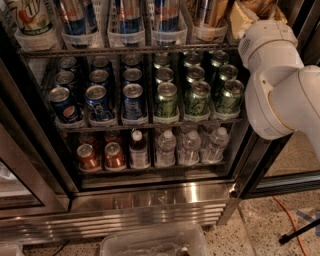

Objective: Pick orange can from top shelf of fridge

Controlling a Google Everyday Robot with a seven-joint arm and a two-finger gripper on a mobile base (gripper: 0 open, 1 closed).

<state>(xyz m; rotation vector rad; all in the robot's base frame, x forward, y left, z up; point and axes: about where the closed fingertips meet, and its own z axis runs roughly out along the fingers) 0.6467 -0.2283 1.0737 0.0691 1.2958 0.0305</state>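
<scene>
The fridge (150, 200) stands open in front of me, with wire racks of cans and bottles. The top shelf (125, 50) carries clear trays of tall slim cans, cut off by the picture's top edge. In its rightmost tray stands the orange can (209, 12), copper with gold-brown stripes; its lid is out of view. My gripper (243, 17) is at the top right, just right of that tray at the height of the can. My white arm (280, 95) comes in from the right and hides the fridge's right side.
The middle rack holds blue cans (100, 102) on the left and green cans (197, 100) on the right. The bottom rack holds short reddish cans (102, 156) and water bottles (190, 147). A clear plastic bin (155, 242) sits on the floor in front, and an orange cable (287, 220) lies at the right.
</scene>
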